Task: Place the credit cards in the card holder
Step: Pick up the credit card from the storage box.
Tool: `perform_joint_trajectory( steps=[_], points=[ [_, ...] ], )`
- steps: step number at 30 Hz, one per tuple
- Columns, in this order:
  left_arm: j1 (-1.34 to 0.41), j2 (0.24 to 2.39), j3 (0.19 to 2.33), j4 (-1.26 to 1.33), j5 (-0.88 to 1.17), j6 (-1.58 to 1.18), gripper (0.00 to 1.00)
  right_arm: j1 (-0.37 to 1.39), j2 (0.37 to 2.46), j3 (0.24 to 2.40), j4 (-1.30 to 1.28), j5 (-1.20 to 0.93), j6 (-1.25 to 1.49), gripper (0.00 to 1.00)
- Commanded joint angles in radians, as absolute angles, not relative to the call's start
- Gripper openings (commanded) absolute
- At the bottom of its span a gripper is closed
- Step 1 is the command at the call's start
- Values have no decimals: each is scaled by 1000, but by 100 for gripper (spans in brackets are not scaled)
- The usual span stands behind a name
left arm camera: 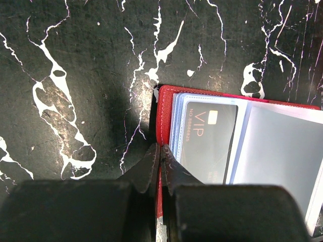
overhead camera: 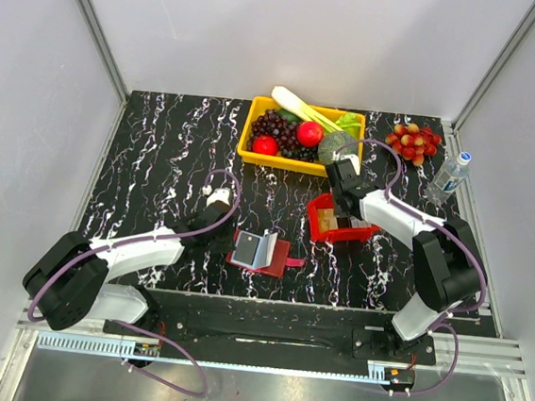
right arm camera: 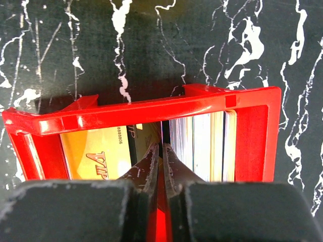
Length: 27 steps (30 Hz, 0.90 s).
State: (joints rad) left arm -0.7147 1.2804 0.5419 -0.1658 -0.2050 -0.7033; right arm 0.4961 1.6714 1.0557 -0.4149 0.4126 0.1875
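While the left end effector [left arm camera: 160, 154] pins the card holder [left arm camera: 242, 146], its fingers together on the dark red cover edge, the step in hand is judged to be drawing a card from the red tray [right arm camera: 151, 108]. The tray stands to the right of the card holder and slightly beyond it. The card holder lies open on the surface [overhead camera: 158, 152], with a black VIP card [left arm camera: 207, 138] sleeved in its left page. The right end effector [right arm camera: 160, 151] is down in the tray, fingers pressed together between the upright credit cards [right arm camera: 202, 146]. Whether a card is nipped between them cannot be told.

Procedure:
1. Grip one card only, by its upper edge.
2. Lift it straight clear of the tray wall before traversing toward the card holder.
3. Present it square to a vacant sleeve mouth.
4. Use the left clamp to prevent the card holder from sliding.

The surface is black, marble-veined and glossy, so thin cards would likely skate on it. Beyond the card holder stands a yellow basket [overhead camera: 247, 132] of produce. Far to the right of the card holder are a red fruit cluster [overhead camera: 414, 139] and a water bottle [overhead camera: 448, 177]. Pale walls [overhead camera: 312, 34] enclose three sides.
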Motion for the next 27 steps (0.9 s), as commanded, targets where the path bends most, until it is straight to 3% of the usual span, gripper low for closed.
perform_joint_trajectory(
  steps=[1,16,27],
  points=[
    [-709,1287,571,-138,-195,-692,0,502,1654,1029,-402,266,198,9],
    [-707,1295,572,-135,-189,-692,0,502,1661,1049,-383,169,195,17],
    [-706,1298,574,-133,-186,-692,0,502,1646,1035,-350,107,204,17]
  ],
)
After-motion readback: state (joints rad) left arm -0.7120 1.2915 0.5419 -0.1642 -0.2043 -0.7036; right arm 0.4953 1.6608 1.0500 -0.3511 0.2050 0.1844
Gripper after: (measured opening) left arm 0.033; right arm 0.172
